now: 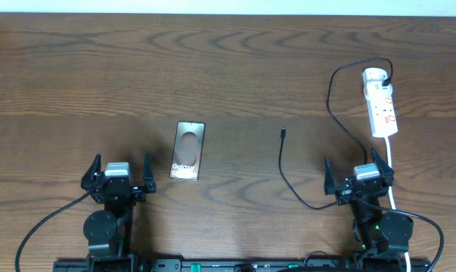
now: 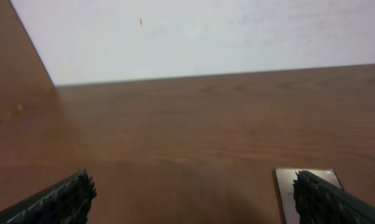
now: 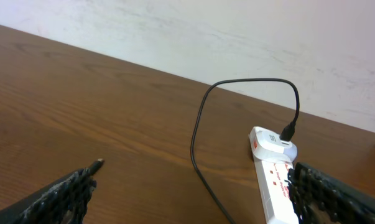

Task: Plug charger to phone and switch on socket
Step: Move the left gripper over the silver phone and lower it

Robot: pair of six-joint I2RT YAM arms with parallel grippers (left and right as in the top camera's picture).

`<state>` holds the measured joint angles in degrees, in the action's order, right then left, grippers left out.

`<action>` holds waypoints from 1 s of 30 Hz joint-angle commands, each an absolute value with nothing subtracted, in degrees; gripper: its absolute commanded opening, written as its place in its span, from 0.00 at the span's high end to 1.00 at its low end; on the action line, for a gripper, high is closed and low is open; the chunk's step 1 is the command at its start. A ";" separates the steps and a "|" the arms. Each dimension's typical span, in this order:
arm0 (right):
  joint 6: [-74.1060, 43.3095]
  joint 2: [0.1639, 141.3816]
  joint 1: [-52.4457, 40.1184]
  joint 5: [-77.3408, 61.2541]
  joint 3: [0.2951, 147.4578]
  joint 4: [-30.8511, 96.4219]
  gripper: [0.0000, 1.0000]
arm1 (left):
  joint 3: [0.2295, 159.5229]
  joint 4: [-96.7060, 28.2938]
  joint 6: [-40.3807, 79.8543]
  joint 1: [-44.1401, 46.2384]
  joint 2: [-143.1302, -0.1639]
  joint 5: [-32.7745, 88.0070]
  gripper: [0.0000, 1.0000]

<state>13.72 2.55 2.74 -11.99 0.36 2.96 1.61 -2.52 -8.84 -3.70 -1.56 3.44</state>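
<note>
The phone [image 1: 188,150] lies flat left of the table's middle, lettering toward the front; its corner shows in the left wrist view [image 2: 285,190]. The charger's thin black cable [image 1: 288,180] runs from its plug tip [image 1: 283,131] to the socket [image 1: 380,101], a white power strip at the right. In the right wrist view the cable [image 3: 199,143], plug tip [image 3: 99,163] and socket [image 3: 273,180] show. My left gripper [image 1: 117,172] is open and empty, front-left of the phone. My right gripper [image 1: 359,172] is open and empty, in front of the socket.
The socket's white cord [image 1: 392,172] runs toward the front edge beside my right gripper. A pale wall [image 2: 199,34] stands behind the table's far edge. Black arm cables lie along the front edge.
</note>
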 commanded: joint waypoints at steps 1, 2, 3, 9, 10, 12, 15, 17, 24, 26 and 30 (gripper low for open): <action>14.22 2.15 2.42 -12.38 0.32 2.98 0.01 | 3.64 -4.29 -5.74 -3.97 -5.06 2.02 0.01; 14.22 2.15 2.42 -12.38 0.32 2.85 0.01 | 4.51 -4.29 -5.45 -3.97 -6.50 1.85 0.01; 14.22 2.15 2.42 -12.38 0.32 2.74 0.01 | 5.56 -4.32 -5.45 -3.97 -8.10 1.87 0.01; 14.22 2.15 2.42 -12.38 0.32 1.28 0.01 | 15.18 -4.89 -5.19 -3.97 -19.92 1.89 0.01; 14.22 2.15 2.42 -12.38 0.32 0.86 0.01 | 17.30 -5.89 -5.19 -3.97 -22.00 1.91 0.01; 14.22 2.15 2.42 -12.38 0.32 0.14 0.01 | 21.98 -8.84 -5.21 -3.97 -26.30 1.89 0.01; 14.22 2.15 2.42 -12.36 0.32 -0.58 0.01 | 29.47 -14.55 -5.21 -3.97 -32.77 1.93 0.01; 14.24 2.15 2.42 -12.34 0.32 -0.78 0.01 | 35.00 -19.46 -5.23 -3.97 -37.23 3.68 0.01; 12.45 2.15 2.42 -12.34 0.34 -0.67 0.01 | 52.99 -34.76 -5.21 -3.95 -53.47 17.15 0.01; 10.46 2.15 2.42 -12.34 0.40 -0.67 0.01 | 58.65 -39.99 -5.19 -3.75 -59.11 20.18 0.01; 6.96 2.17 2.42 -12.03 1.69 -0.54 0.01 | 66.65 -47.03 -5.02 -2.24 -67.94 20.34 0.01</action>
<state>10.59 2.55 2.74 -12.03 0.40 -0.67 62.50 -45.28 -5.78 -3.18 -64.12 16.78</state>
